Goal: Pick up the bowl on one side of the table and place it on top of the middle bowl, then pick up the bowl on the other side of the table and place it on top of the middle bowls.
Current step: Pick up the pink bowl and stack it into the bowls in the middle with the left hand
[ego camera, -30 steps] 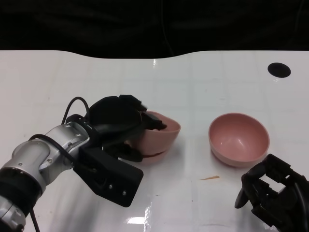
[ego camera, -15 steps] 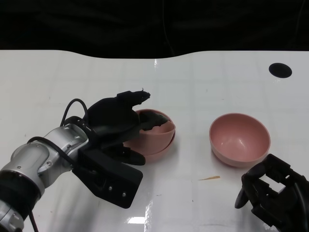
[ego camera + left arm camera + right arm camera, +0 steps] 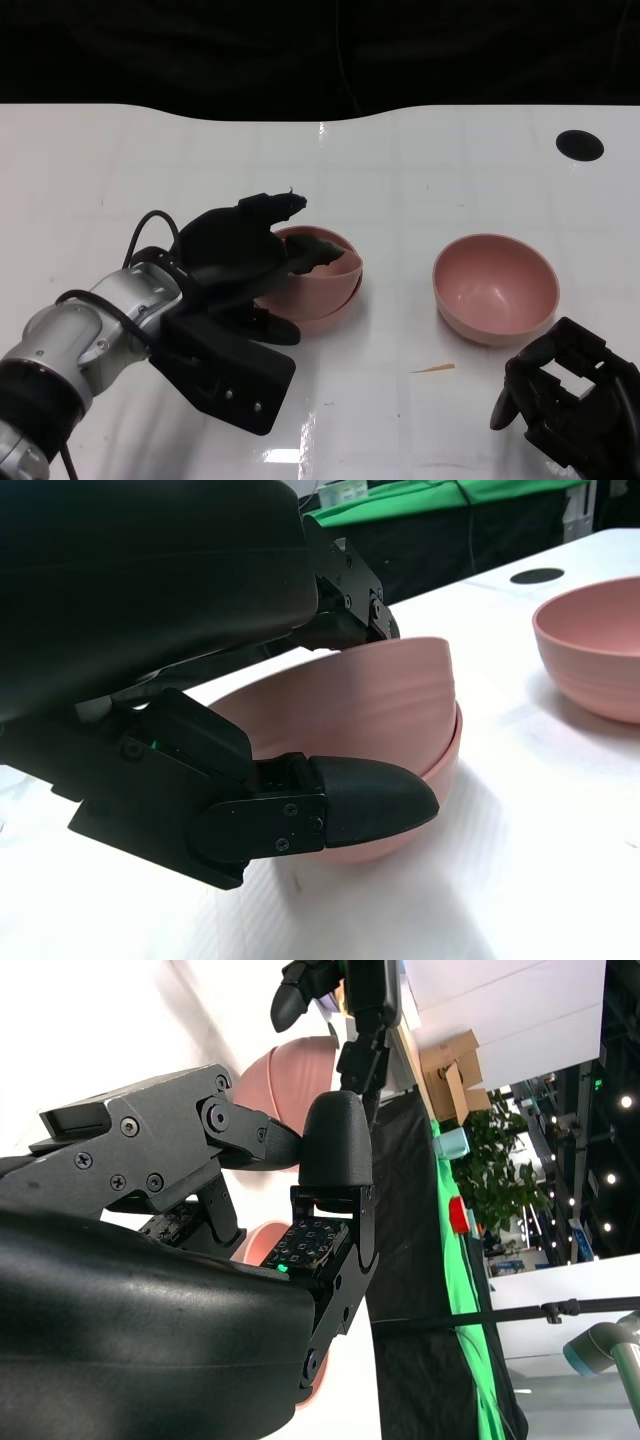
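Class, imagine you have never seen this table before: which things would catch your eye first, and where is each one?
First the left hand, left of the table's centre, its fingers reaching over the rim of the stacked pink bowls, the upper one sitting tilted in the lower. Next the single pink bowl, standing apart to the right. Last the right hand, low at the near right edge, holding nothing.

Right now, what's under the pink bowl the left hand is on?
A second pink bowl: its rim shows just below the top bowl in the left wrist view. The left hand and its fingers cover the stack's near side.
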Motion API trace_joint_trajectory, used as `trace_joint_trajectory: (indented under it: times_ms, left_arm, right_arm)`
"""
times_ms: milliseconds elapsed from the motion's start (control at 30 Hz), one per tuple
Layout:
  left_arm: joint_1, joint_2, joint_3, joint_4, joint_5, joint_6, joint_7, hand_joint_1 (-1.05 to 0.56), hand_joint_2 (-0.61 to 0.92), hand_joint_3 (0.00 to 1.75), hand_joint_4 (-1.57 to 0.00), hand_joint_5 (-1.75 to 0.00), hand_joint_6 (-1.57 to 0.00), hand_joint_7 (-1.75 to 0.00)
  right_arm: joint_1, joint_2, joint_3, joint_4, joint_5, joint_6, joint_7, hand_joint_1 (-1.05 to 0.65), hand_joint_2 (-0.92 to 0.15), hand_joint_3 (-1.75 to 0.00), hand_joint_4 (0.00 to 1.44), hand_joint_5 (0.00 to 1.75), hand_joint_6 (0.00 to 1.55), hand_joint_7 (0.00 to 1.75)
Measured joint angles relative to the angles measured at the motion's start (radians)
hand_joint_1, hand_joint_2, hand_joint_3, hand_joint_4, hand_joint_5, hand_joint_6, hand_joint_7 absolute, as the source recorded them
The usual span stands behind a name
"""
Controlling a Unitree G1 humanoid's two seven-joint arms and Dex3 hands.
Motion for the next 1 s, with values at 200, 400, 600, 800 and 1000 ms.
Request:
trace_joint_trajectory:
  times_ms: [200,400,600,800,1000]
  left_arm:
    - [0.029,-0.003,-0.002,-0.039,0.027,0.042,0.03,-0.93,0.92,0.67,0.0,0.0,-0.31,0.0]
    - [0.06,-0.012,-0.002,-0.071,0.031,0.078,0.037,-0.92,0.92,0.66,0.0,0.0,-0.29,0.0]
    - [0.063,-0.014,-0.005,-0.084,0.041,0.114,0.039,-0.92,0.92,0.66,0.0,0.0,-0.22,0.0]
    - [0.076,-0.032,-0.026,-0.061,0.043,0.123,0.062,-0.92,0.92,0.67,0.0,0.0,-0.24,-0.01]
    - [0.09,-0.047,-0.033,-0.006,0.043,0.123,0.098,-0.92,0.92,0.66,0.0,0.0,-0.24,-0.01]
  right_arm:
    - [-0.002,0.0,-0.003,0.001,0.0,0.0,0.002,-0.1,-0.71,-0.75,0.87,1.64,0.79,1.29]
    - [-0.003,0.0,-0.006,0.001,0.004,0.0,0.008,-0.09,-0.71,-0.74,0.87,1.62,0.8,1.27]
    - [-0.003,0.0,-0.007,0.001,0.003,0.002,0.007,-0.12,-0.7,-0.73,0.88,1.61,0.81,1.25]
    - [-0.004,0.0,-0.007,0.002,-0.001,0.002,0.005,-0.11,-0.7,-0.73,0.88,1.61,0.82,1.24]
    - [-0.008,0.0,-0.01,0.01,0.0,0.002,0.006,-0.11,-0.7,-0.74,0.88,1.62,0.82,1.24]
